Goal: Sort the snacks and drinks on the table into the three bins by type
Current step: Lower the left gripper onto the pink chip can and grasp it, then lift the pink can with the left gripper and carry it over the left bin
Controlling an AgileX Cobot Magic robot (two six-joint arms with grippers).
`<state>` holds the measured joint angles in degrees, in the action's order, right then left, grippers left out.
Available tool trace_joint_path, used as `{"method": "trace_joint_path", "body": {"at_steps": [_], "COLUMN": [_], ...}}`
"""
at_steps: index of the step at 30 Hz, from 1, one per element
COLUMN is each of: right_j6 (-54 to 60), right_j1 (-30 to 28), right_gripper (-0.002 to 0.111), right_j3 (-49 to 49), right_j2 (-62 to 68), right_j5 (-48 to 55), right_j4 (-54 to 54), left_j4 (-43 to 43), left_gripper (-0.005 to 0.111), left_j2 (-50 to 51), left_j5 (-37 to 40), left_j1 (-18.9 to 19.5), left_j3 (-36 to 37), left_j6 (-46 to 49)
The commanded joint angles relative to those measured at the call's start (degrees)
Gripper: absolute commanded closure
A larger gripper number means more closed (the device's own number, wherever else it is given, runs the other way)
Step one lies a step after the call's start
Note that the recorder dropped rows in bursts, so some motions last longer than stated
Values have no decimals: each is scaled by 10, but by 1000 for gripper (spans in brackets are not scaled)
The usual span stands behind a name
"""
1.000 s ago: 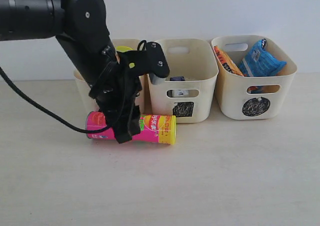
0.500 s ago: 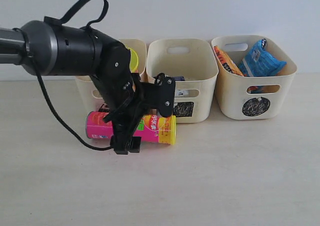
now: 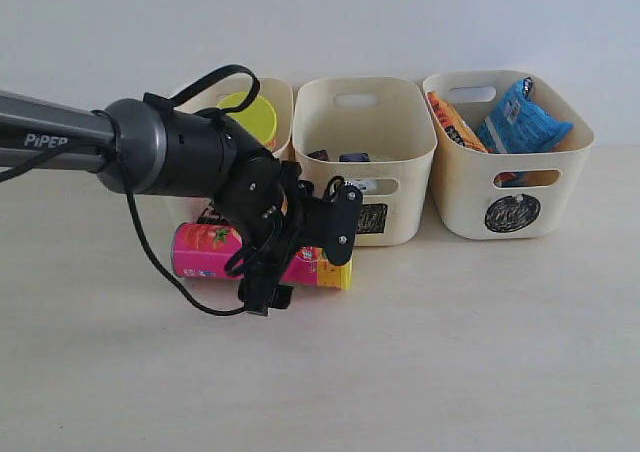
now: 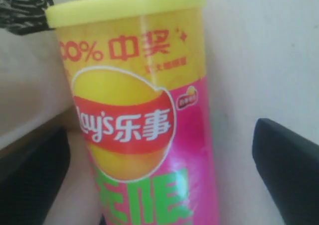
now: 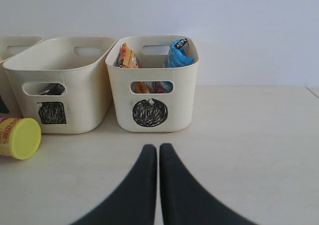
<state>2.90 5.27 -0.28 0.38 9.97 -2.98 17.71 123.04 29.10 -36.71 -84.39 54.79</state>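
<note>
The pink can [image 3: 205,252] lies on its side on the tabletop [image 3: 480,352], just in front of the left bin [image 3: 281,97] and partly in front of the middle bin [image 3: 400,122]. Its yellow-green lid [image 3: 347,262] points toward the right of the exterior view.

The left gripper [image 3: 268,277] is down over the middle of this can with its jaws spread wide. In the left wrist view the can stands between the two dark fingers [image 4: 289,170], with pale tabletop showing on either side of it, so the left gripper straddles the can without clamping it and has hold of nothing. The arm hides part of the mark on the left bin's front.

The yellow can [image 3: 248,117] stands upright in the left bin, lid up.

The middle bin bears a black scribbled square [image 3: 368,219]. A purple carton [image 3: 352,157] shows over its rim, and a white carton [image 3: 360,185] shows through the handle cut-out.

The right bin [image 3: 570,162], marked with a black circle [image 3: 512,213], holds the orange bag [image 3: 455,122] and the blue bag [image 3: 525,122], both leaning and poking above the rim.

The right gripper [image 5: 158,155] is seen only in its own wrist view. Its two fingers are pressed together with nothing between them, over bare tabletop in front of the right bin and well apart from it.
</note>
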Motion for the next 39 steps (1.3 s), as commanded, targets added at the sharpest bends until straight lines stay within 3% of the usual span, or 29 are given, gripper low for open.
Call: {"method": "trace_joint_path", "body": {"at_steps": [1,5,8,11,17,25,31,39], "right_j6": [1,1,1,1,1,1,1,1], "right_j1": [-2,-2,-2,-2,-2,-2,-2,-2], "right_gripper": [108,108,108,108,108,108,108,108], "right_j3": [3,3,3,3,3,3,3,3], "right_j2": [-4,-4,-4,-4,-4,-4,-4,-4], "right_j5": [-5,-5,-5,-5,-5,-6,-6,-6], "right_j4": [1,1,1,1,1,1,1,1], "left_j4": [33,41,42,42,40,34,-53,-135], "left_gripper": [16,16,24,45,100,102,102,102], "left_j2": [15,28,33,33,22,-33,-103,-222], "left_j5": [-31,-34,-34,-34,2,97,157,135], "left_j1": [-5,-5,-5,-5,-6,-28,-59,-45], "left_j3": [3,3,3,3,3,3,3,3], "left_j6": [-26,-29,-31,-31,-55,-106,-114,-125]}}
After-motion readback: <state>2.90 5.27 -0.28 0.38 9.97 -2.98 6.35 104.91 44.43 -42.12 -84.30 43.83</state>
